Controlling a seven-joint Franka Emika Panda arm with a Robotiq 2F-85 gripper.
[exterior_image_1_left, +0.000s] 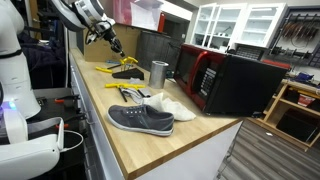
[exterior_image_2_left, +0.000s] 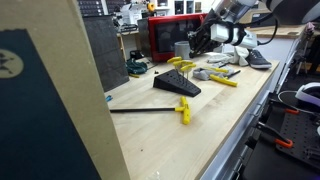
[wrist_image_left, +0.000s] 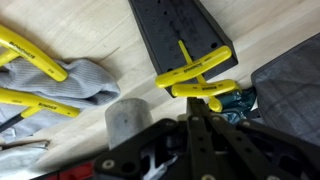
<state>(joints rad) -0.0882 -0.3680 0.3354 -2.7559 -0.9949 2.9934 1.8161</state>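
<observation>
Two loose yellow keys (wrist_image_left: 35, 58): resting on grey cloth (wrist_image_left: 88, 78), beside black rack (wrist_image_left: 175, 30).
Metal cup (wrist_image_left: 125, 118): just beside rack, near cloth.
Racked yellow keys (wrist_image_left: 195, 68): at rack's end.
Gripper (wrist_image_left: 193, 114): fingers pressed together, tips just beside Racked yellow keys.
</observation>
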